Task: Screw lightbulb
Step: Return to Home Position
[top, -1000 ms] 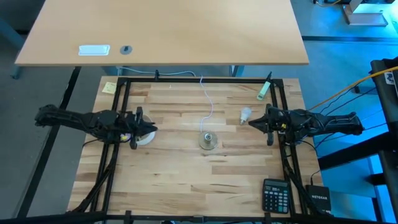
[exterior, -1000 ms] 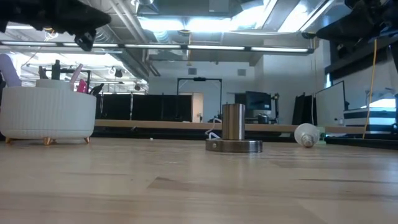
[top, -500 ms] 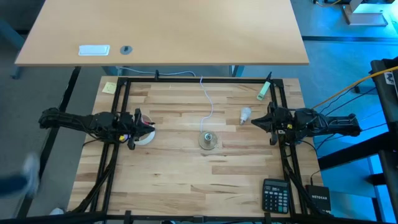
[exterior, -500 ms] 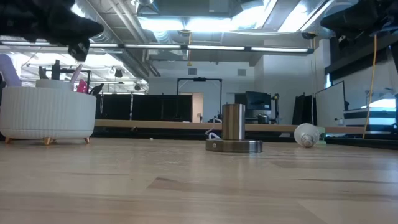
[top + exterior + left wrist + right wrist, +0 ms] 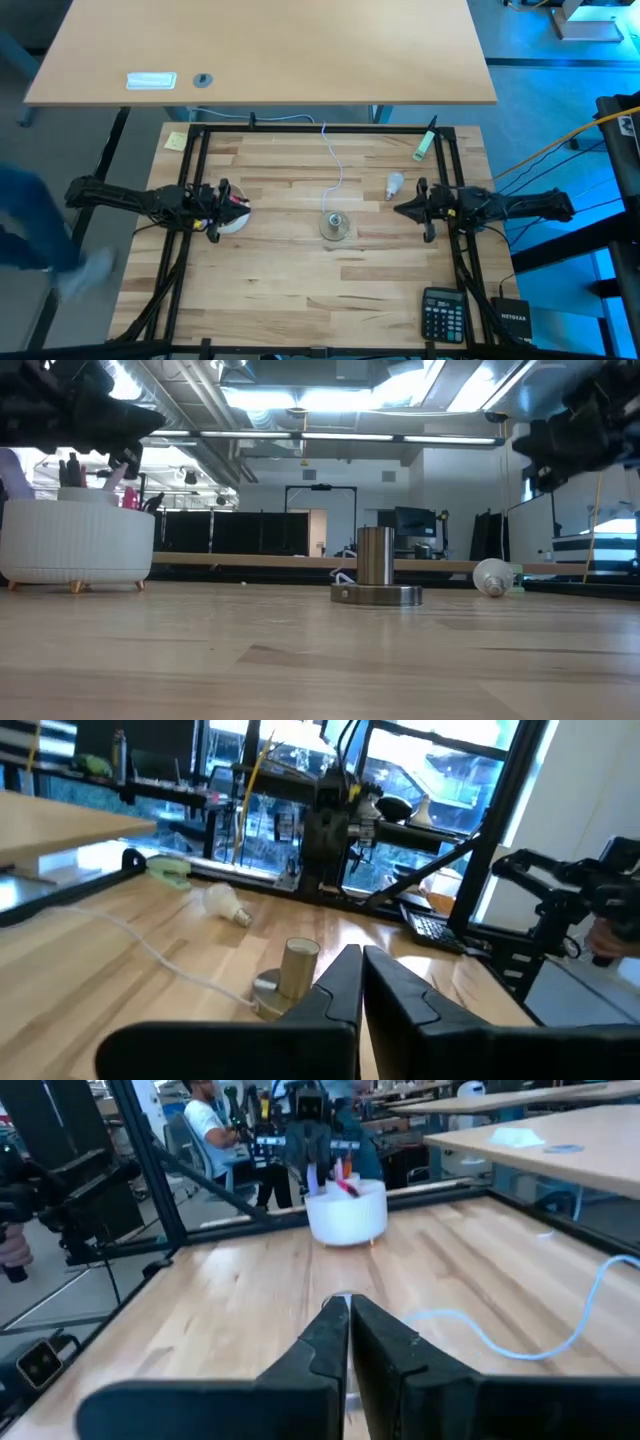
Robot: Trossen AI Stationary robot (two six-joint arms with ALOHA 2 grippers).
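Zero screwing done yet: lightbulb (image 5: 395, 184) is lying loose at the socket's (image 5: 335, 225) 2 o'clock, my left gripper (image 5: 360, 952) at 9 and right gripper (image 5: 348, 1302) at 3 hanging clenched, empty.

The small pear-shaped lightbulb (image 5: 396, 183) is frosted white, its screw base grey. The wooden counter (image 5: 300, 290) shows pale honey plank stripes.
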